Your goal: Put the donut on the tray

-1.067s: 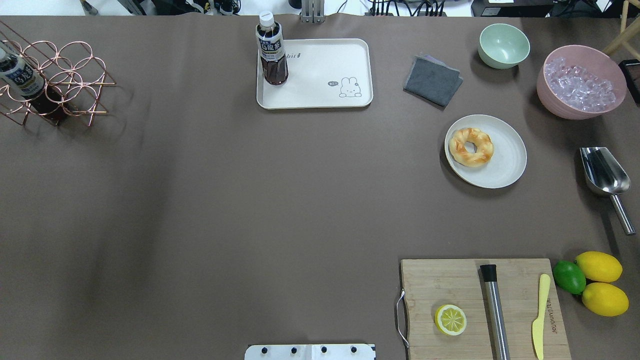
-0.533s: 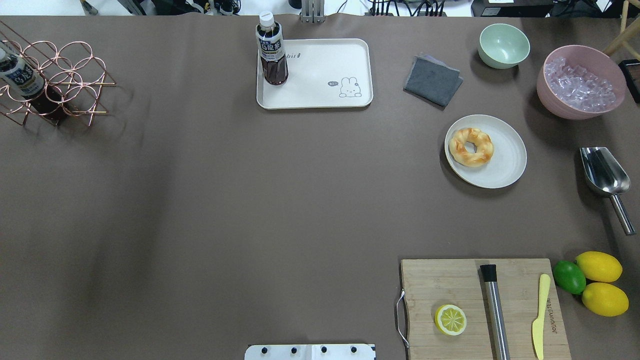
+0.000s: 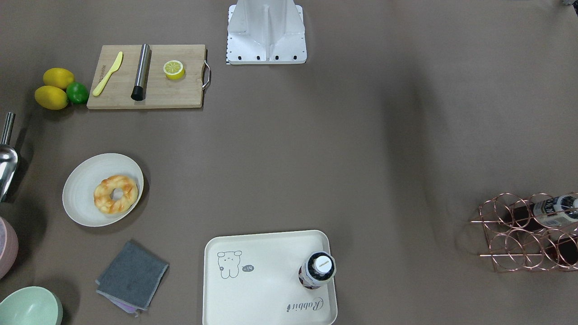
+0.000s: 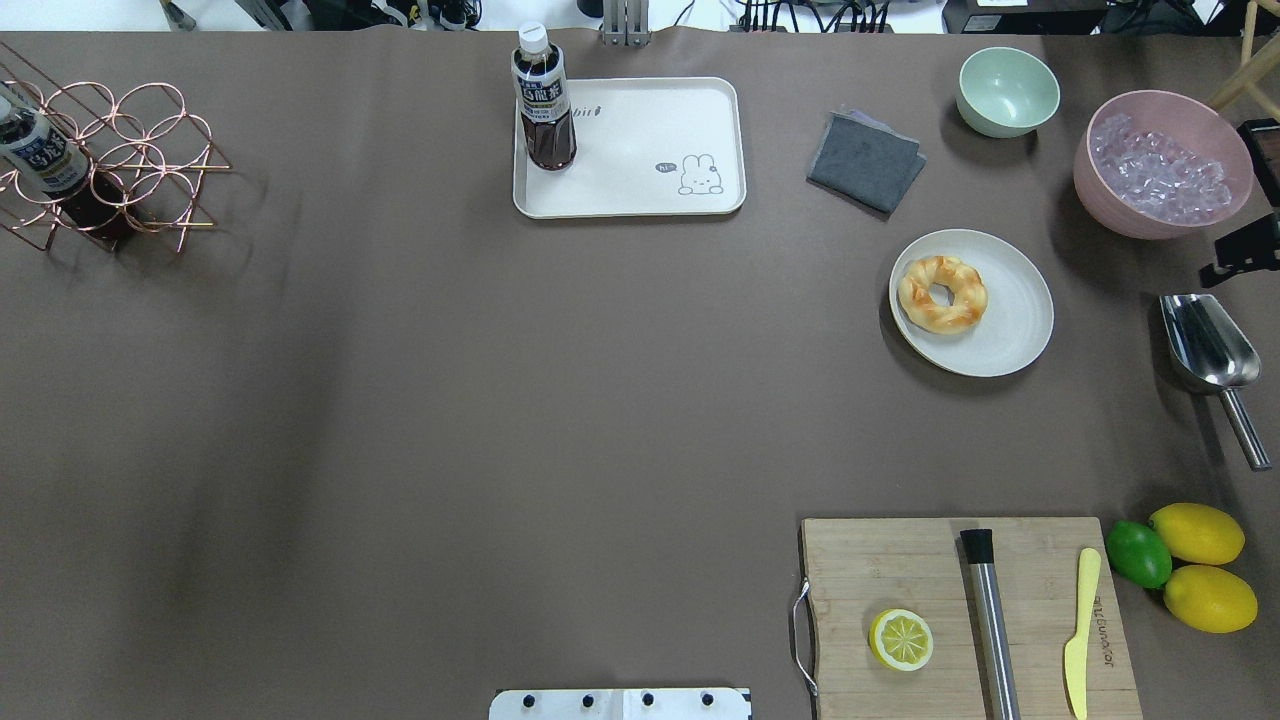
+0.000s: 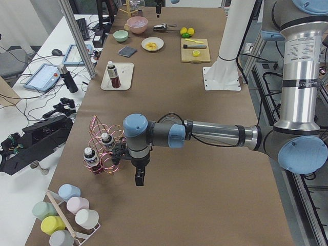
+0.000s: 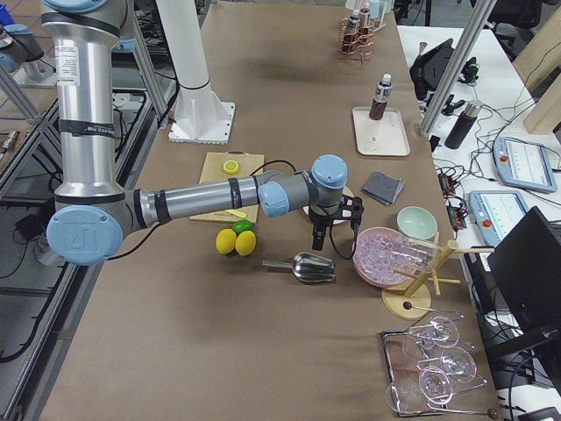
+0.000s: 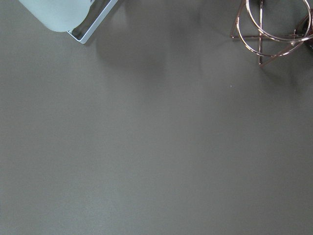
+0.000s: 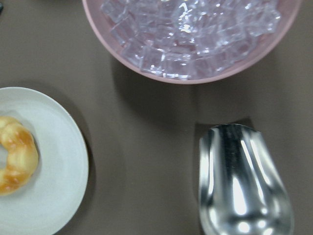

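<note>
While the donut lies on the round plate, toward the plate's tray-side edge, you have the tray well apart from it at the far edge of the desk, w/ a bottle upright in one corner. The R hand hangs over the desk between plate, ice bowl and scoop. No fingers show in its wrist view, so you cannot tell if it is open or closed. The L hand hangs beside the wire rack; its state cannot be told either.
</note>
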{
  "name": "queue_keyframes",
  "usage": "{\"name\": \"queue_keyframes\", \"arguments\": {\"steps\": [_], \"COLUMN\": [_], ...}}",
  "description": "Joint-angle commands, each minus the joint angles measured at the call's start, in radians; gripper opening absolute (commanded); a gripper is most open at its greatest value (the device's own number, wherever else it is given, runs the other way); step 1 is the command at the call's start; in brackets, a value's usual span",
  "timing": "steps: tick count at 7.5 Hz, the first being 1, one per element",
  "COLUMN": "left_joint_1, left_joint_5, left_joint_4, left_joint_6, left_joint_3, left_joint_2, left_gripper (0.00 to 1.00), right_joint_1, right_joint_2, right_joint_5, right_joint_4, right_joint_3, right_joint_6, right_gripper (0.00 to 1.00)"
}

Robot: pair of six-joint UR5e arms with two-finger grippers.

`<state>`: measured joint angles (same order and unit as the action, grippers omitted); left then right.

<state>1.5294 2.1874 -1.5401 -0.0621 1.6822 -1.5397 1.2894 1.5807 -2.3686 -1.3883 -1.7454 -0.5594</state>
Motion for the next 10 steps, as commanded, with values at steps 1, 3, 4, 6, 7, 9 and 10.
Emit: {"name": "queue_keyframes", "arguments": {"steps": [1, 3, 4, 6, 7, 9, 10], "left_joint_1": [0.0, 0.0, 0.0, 0.0, 0.0, 0.0, 0.0], "left_joint_5": [-0.003, -0.003, -0.005, -0.005, -0.005, -0.006, -0.006], "left_joint_4": [0.0, 0.0, -0.001, 0.0, 0.0, 0.0, 0.0], "left_joint_6": [0.001, -0.001, -0.001, -0.001, 0.001, 0.001, -0.001], "left_joint_3": [-0.001, -0.002, -0.004, -0.006, -0.006, -0.004, -0.006], "left_joint_2": [-0.002, -0.002, -0.003, -0.008, -0.01, -0.01, -0.01], "left_gripper": [0.98, 0.98, 0.98, 0.98, 0.98, 0.98, 0.98], "right_joint_1": [-0.135, -0.224, -0.261, -0.301, -0.301, -0.306, -0.311], "right_joint_2": [-0.028, -0.103, -0.131, -0.143, -0.14, -0.14, -0.14], "right_joint_5": [0.009, 0.069, 0.098, 0.147, 0.147, 0.149, 0.152], "right_joint_4": [0.411, 0.515, 0.515, 0.515, 0.515, 0.515, 0.515], "right_joint_3": [0.168, 0.251, 0.256, 0.265, 0.27, 0.274, 0.274], "right_joint_6": [-0.293, -0.422, -0.468, -0.491, -0.49, -0.49, -0.49], "right_gripper": [1.0, 1.0, 1.0, 1.0, 1.0, 1.0, 1.0]}}
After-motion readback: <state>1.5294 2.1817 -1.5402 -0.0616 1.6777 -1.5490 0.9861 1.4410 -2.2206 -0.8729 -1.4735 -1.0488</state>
